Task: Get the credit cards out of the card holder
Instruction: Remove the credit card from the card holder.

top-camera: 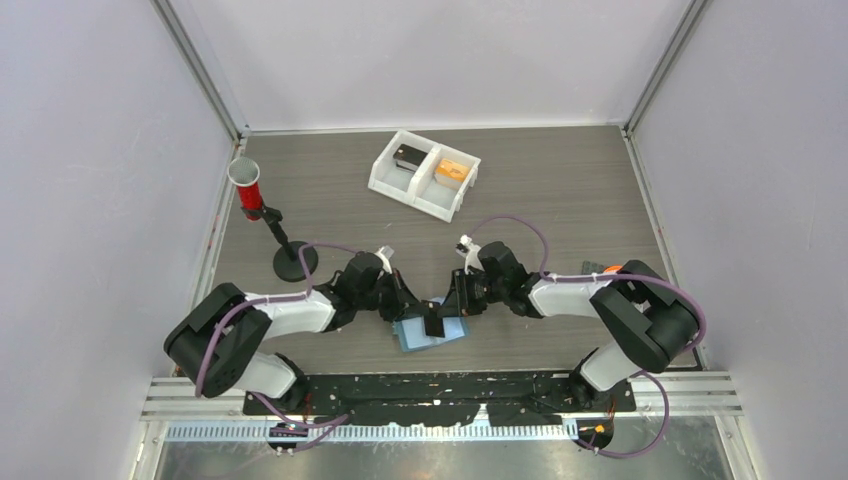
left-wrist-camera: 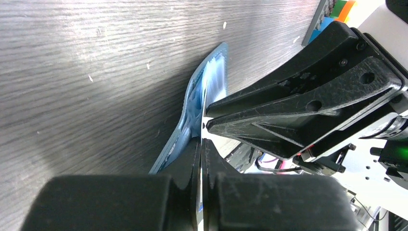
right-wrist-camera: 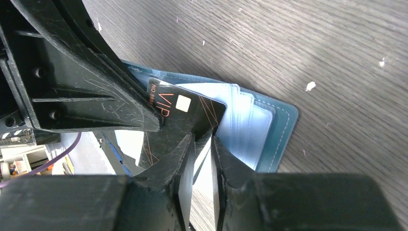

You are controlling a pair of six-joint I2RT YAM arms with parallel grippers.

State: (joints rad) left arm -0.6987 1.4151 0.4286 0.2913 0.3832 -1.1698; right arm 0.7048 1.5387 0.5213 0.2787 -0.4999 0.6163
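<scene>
The light-blue card holder (top-camera: 455, 329) lies open on the table near the front edge, between both arms. A black credit card (right-wrist-camera: 202, 110) marked VIP sticks out of its pale sleeves (right-wrist-camera: 250, 125). My left gripper (left-wrist-camera: 203, 142) is shut on that card, which shows edge-on between its fingers beside the card holder (left-wrist-camera: 211, 77). Its fingers (right-wrist-camera: 96, 101) cover the card's left part in the right wrist view. My right gripper (right-wrist-camera: 202, 137) stands over the holder with a narrow gap between its jaws. The card's corner reaches the tips. Both grippers (top-camera: 437, 310) nearly touch.
A white two-compartment tray (top-camera: 392, 180) stands at the back centre with a dark item and an orange item inside. A red cup on a black stand (top-camera: 246, 186) is at the left, its round base (top-camera: 296, 263) close to my left arm.
</scene>
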